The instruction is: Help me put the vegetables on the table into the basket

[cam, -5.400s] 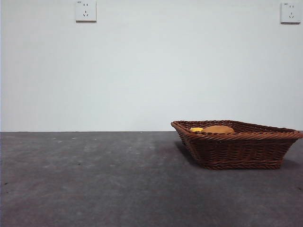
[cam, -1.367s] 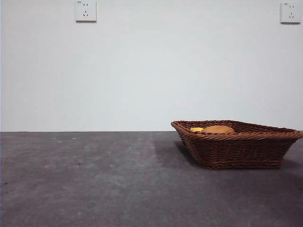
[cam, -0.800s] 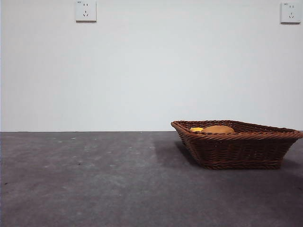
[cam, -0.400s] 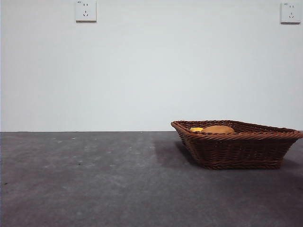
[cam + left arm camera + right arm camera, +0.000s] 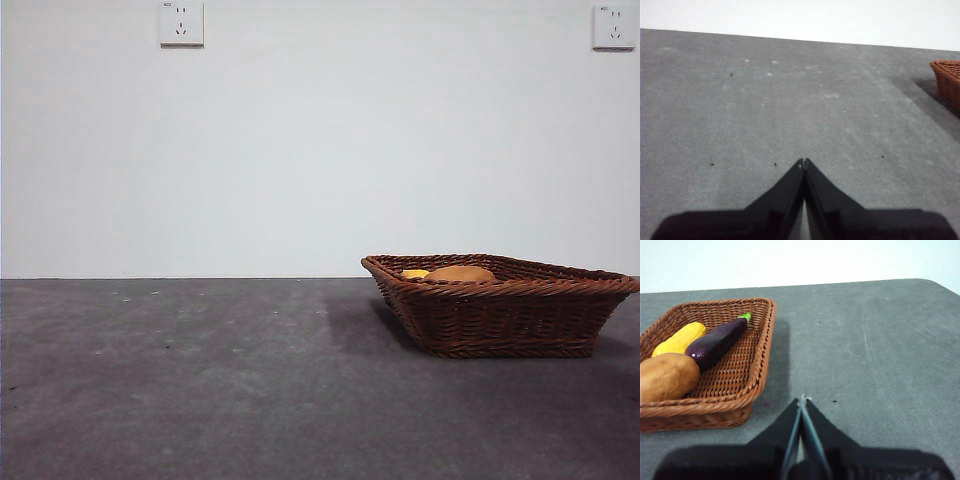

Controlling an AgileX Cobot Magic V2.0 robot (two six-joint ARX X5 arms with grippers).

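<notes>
The brown wicker basket (image 5: 500, 305) stands on the dark grey table (image 5: 200, 380) at the right; its rim (image 5: 762, 355) shows in the right wrist view and one corner (image 5: 947, 75) in the left wrist view. Inside it lie the brown potato (image 5: 665, 377), the purple eggplant (image 5: 717, 342) with its green stem, and the yellow-orange vegetable (image 5: 679, 338). In the front view only the tops of the potato (image 5: 460, 273) and the yellow vegetable (image 5: 414, 273) rise over the rim. My right gripper (image 5: 802, 401) is shut and empty, beside the basket. My left gripper (image 5: 803, 162) is shut over bare table.
Two wall sockets (image 5: 181, 22) (image 5: 613, 25) sit high on the white wall behind the table. The table's far edge with a rounded corner (image 5: 935, 284) shows in the right wrist view.
</notes>
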